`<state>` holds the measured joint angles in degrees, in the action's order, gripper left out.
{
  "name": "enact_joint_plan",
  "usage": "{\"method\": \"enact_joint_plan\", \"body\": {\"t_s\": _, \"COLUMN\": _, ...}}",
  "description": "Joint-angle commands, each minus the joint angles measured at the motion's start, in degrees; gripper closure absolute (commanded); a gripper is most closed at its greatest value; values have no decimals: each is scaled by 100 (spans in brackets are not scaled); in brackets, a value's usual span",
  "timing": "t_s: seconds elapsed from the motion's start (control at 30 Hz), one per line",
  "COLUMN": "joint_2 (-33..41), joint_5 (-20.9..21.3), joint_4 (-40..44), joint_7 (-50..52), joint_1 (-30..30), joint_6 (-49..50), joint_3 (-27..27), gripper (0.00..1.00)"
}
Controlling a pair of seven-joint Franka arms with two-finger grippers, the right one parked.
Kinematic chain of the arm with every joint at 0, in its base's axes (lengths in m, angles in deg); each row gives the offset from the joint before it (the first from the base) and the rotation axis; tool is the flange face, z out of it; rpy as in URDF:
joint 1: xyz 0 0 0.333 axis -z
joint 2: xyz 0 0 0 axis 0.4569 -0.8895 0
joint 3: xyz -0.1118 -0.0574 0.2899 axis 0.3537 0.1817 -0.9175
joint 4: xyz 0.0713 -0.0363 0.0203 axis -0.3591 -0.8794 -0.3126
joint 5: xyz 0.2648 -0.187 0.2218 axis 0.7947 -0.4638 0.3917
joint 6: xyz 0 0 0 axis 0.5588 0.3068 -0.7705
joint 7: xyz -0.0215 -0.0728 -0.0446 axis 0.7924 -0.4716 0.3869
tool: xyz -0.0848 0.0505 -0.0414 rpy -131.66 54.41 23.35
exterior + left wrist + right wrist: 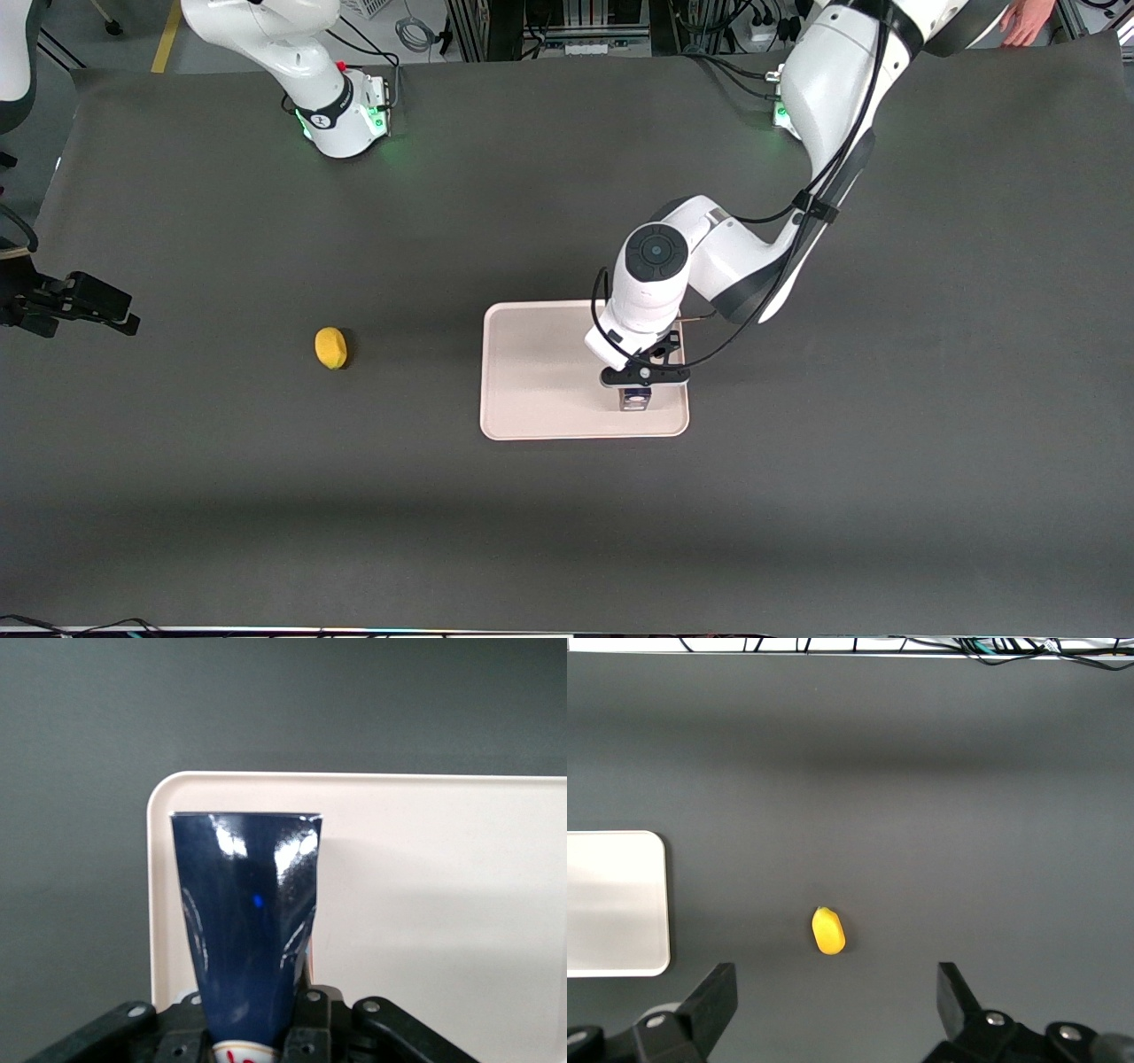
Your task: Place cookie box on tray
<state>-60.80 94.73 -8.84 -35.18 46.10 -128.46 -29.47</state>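
The cookie box (635,400) is a narrow dark navy carton standing upright over the pale pinkish tray (540,372), near the tray corner closest to the front camera on the working arm's side. My left gripper (644,377) is directly above it and shut on its upper part. In the left wrist view the cookie box (248,921) runs from between the jaws down to the tray (443,904), its glossy sides creased where the gripper (250,1014) pinches it. A white-and-red logo shows at the jaws. Whether the box's lower end touches the tray cannot be seen.
A small yellow lump (330,347) lies on the dark table mat, away from the tray toward the parked arm's end; the right wrist view also shows this lump (828,931). The working arm's wrist hangs above the tray's edge farthest from the front camera.
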Motion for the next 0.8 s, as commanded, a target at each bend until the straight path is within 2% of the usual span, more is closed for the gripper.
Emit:
{"method": "enact_joint_plan", "body": {"t_s": 0.0, "joint_2": 20, "joint_5": 116, "joint_4": -315, "joint_7": 162, "joint_1": -2, "joint_6": -375, "joint_3": -161, "gripper": 72}}
{"method": "enact_joint_plan", "body": {"t_s": 0.23, "joint_2": -68, "joint_5": 116, "joint_4": -315, "joint_7": 170, "joint_1": -10, "joint_6": -384, "joint_3": -187, "gripper": 71}}
{"method": "enact_joint_plan", "body": {"t_s": 0.5, "joint_2": -112, "joint_5": 115, "joint_4": -306, "joint_7": 179, "joint_1": -10, "joint_6": -384, "joint_3": -266, "gripper": 57}}
{"method": "enact_joint_plan", "body": {"t_s": 0.63, "joint_2": -139, "joint_5": 116, "joint_4": -297, "joint_7": 179, "joint_1": -10, "joint_6": -392, "joint_3": -266, "gripper": 44}}
{"method": "enact_joint_plan", "body": {"t_s": 0.77, "joint_2": -156, "joint_5": 107, "joint_4": -297, "joint_7": 188, "joint_1": -10, "joint_6": -410, "joint_3": -266, "gripper": 27}}
